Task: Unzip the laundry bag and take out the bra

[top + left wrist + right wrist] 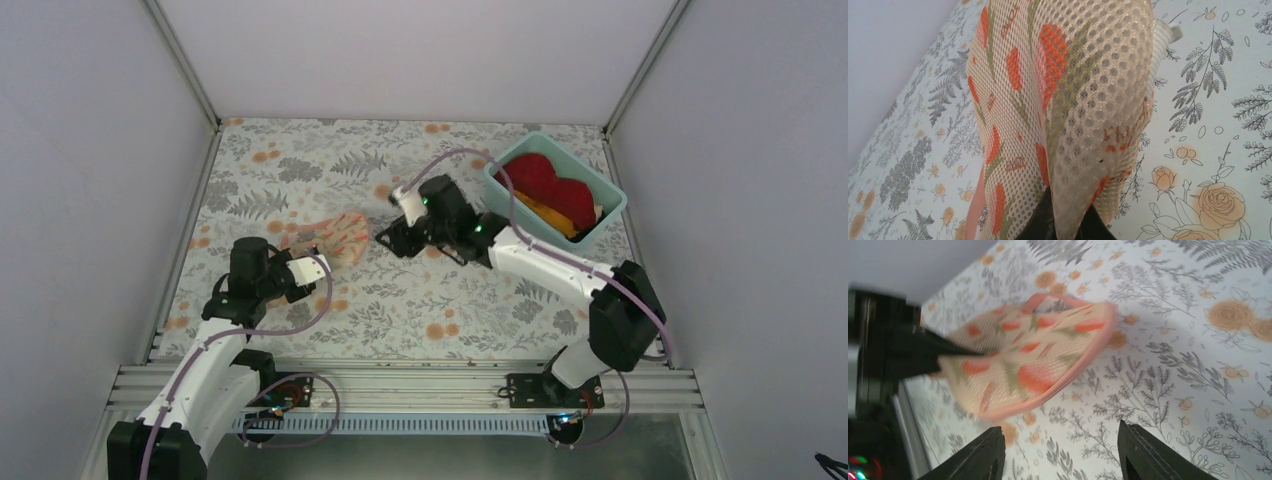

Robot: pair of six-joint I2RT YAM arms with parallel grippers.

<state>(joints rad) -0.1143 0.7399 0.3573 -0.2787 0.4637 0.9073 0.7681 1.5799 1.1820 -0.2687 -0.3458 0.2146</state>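
Laundry bag (330, 238): it is held up over the flowered bench (300, 160) by the left hand, in the left half, between the two hands. Its peach mesh with orange flowers and the pink edge are seen clear in the right wrist view (1033, 360).
Left hand (303, 258): it is at the near-left end of the bag. Its dark fingers (1048, 225) are pressed on the bag's edge and pinch the mesh (1063, 100), which rises up from them.
Right hand (385, 240): it is just beside the right end of the bag and does not touch it. Its fingers (988, 455) are spread wide, and the bag lies beyond the tips, apart from them.
Teal tub (492, 175): it stands well apart from the bag, to the far right. It holds a red cloth (545, 180) and an orange cloth (550, 212).
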